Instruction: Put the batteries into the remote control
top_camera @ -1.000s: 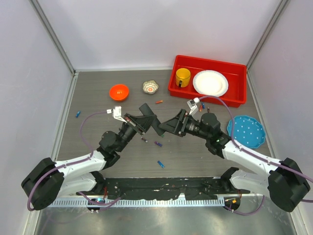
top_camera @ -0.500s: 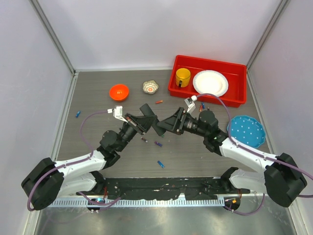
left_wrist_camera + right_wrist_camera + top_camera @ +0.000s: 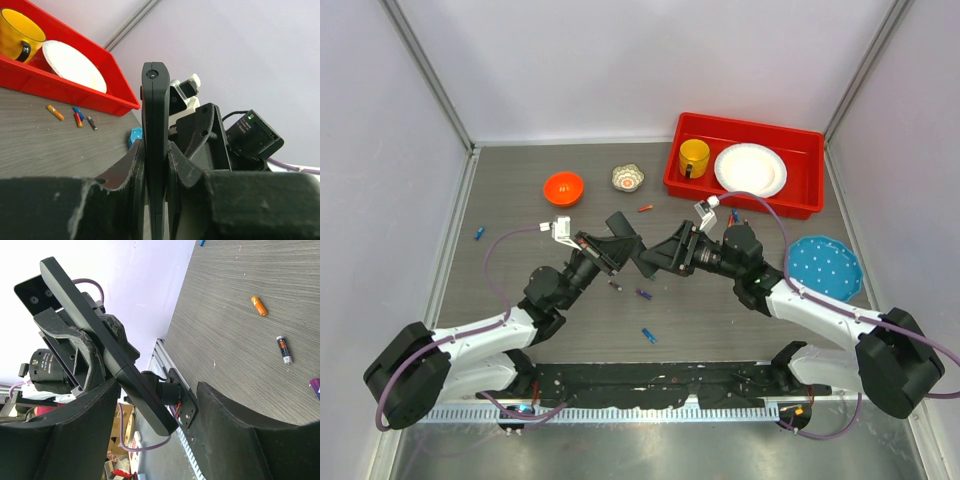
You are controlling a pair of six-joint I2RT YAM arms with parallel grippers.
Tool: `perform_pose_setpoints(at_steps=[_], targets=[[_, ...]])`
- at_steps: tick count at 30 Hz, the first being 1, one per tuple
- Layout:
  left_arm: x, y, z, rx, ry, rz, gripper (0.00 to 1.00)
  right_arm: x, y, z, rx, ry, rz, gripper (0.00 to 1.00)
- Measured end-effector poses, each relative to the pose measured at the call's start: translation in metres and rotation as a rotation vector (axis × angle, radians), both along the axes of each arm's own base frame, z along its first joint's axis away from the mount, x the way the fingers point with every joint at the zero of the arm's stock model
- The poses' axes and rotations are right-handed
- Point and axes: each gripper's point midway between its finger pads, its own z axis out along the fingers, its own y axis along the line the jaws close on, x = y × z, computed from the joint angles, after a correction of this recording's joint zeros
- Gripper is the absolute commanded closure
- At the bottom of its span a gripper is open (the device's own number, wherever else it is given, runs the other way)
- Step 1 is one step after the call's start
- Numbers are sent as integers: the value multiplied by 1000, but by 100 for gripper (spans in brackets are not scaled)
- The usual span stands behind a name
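Observation:
My left gripper point(image 3: 623, 243) is shut on the remote control point(image 3: 154, 100), a slim black bar held edge-up above the table between the pads point(image 3: 131, 170). My right gripper point(image 3: 663, 257) faces it, open, and the remote's free end point(image 3: 150, 405) lies between its spread fingers point(image 3: 235, 435) without touching. Batteries lie loose on the table: an orange one point(image 3: 645, 208), a purple one point(image 3: 643, 294), a blue one point(image 3: 648, 335), a blue one at far left point(image 3: 479, 233), and a few near the bin point(image 3: 77, 116).
A red bin point(image 3: 692, 185) at the back right holds a yellow mug point(image 3: 694, 157) and a white plate point(image 3: 750, 169). An orange bowl point(image 3: 563, 187) and a small patterned bowl point(image 3: 628, 178) stand behind the grippers. A blue dotted plate point(image 3: 823, 268) lies right.
My right gripper has moved left and closer to the remote held by the left gripper. The left arm has stayed still.

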Motion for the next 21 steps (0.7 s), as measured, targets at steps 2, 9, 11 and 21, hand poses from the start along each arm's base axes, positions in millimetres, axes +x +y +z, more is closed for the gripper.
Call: perform_pose_setpoints(at_steps=[2,9,11,21], targets=[[0,0,0,1,-1,0,100,0,0,0,0,1,3,37],[1,0,-2,15,-4,4,100,-1,2,1,3,-1,9,44],[1,0,-2,15,-5,4,100,-1,2,2,5,-4,9,45],[1,0,-2,15,-5,5,100,-1,2,3,8,-8,10,48]])
